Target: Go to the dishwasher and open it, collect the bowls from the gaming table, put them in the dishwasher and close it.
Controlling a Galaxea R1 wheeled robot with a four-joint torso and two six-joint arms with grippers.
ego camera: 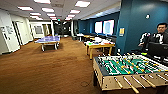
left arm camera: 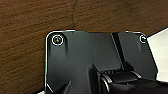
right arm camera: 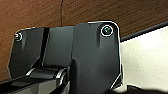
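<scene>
1 foosball table point(ego camera: 130, 71), green field, near right | brown carpet point(ego camera: 45, 70) | jaws: cannot tell, both grippers

Each wrist carries a wide, glossy black plate point(left arm camera: 75, 65) with rounded corners and a pale edge line. Round silver-ringed fittings point(right arm camera: 107, 30) sit at its corners, and a dark jointed bar point(left arm camera: 120, 80) with grey-edged curves runs beside it.

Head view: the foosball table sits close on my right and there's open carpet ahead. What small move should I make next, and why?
Probably ease forward and slightly left along the brown carpet. The foosball table crowds the right side, with a person behind it. The yellow-edged table stands further down the room, and no dishwasher is visible from here.
</scene>
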